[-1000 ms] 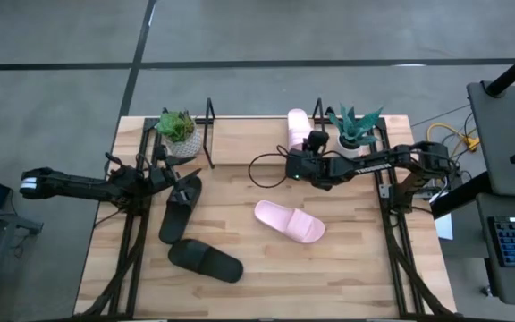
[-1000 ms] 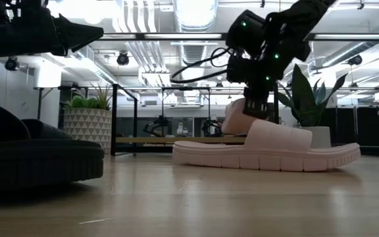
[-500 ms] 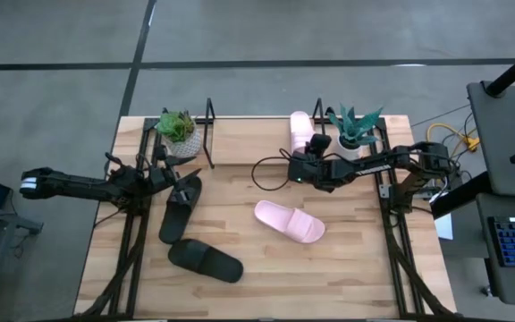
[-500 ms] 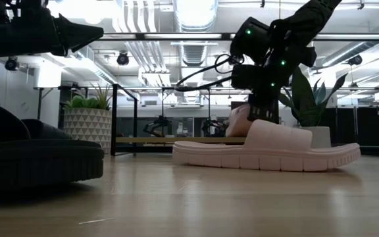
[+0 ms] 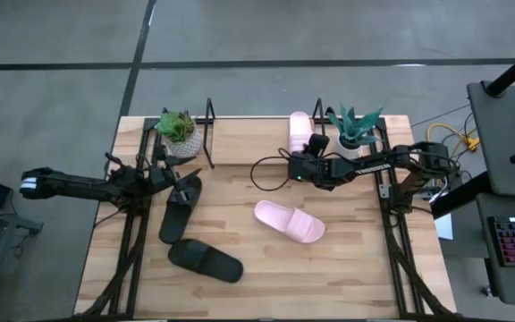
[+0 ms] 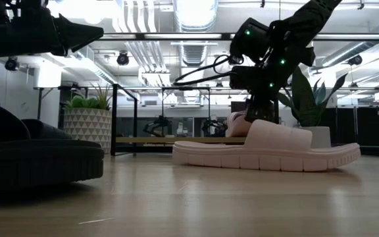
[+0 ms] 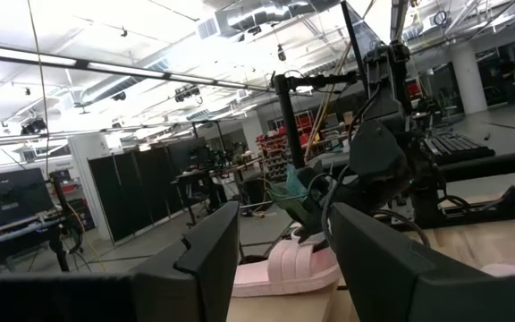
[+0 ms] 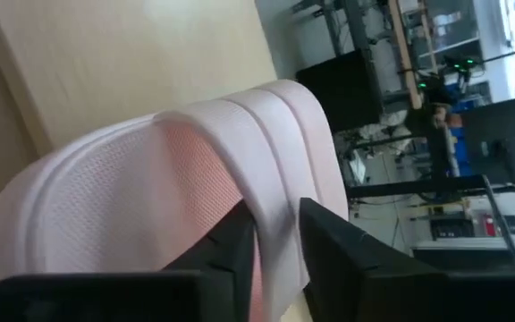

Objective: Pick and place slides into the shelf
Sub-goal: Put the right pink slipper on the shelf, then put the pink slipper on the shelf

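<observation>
I am opening my right claw (image 5: 304,150) around the pink slide's (image 5: 299,128) strap, now settled lower at the far shelf (image 5: 208,114), so release has begun, while my left claw (image 5: 179,179) is waiting apart.

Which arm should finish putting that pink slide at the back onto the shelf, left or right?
Right. The right gripper is opening around the strap of the pink slide at the shelf. The left gripper waits open over a black slide on the table's far side.
</observation>
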Available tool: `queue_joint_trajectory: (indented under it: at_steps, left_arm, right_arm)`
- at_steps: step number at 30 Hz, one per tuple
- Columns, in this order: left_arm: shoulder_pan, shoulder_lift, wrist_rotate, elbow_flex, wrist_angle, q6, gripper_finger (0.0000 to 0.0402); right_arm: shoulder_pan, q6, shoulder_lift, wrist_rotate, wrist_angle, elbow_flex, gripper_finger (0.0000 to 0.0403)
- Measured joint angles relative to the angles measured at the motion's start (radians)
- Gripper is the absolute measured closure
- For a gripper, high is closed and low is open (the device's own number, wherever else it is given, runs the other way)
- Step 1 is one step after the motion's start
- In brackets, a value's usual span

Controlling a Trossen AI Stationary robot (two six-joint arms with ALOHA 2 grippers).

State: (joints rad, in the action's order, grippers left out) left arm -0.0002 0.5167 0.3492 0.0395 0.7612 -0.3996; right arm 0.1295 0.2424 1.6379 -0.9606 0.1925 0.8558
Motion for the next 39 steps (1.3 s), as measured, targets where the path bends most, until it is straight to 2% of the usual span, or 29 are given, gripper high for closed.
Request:
queue_joint_trajectory:
  at_steps: [6,13,24,31,39]
  left_arm:
    - [0.000,0.000,0.000,0.000,0.000,0.000,0.0237]
    - [0.000,0.000,0.000,0.000,-0.001,0.000,0.0237]
    - [0.000,0.000,0.000,0.000,-0.002,0.000,0.0237]
    - [0.000,0.000,0.000,0.000,-0.002,0.000,0.0237]
    - [0.000,0.000,0.000,0.000,-0.002,0.000,0.0237]
  right_arm:
    - [0.002,0.015,0.000,0.000,0.004,0.000,0.0252]
    - [0.000,0.027,-0.009,0.067,0.012,0.002,0.0225]
    - [-0.012,0.027,-0.061,0.101,0.026,0.001,0.0218]
    - [-0.012,0.016,-0.082,0.290,0.088,0.001,0.0220]
    - [-0.044,-0.026,-0.128,0.281,0.129,0.000,0.0226]
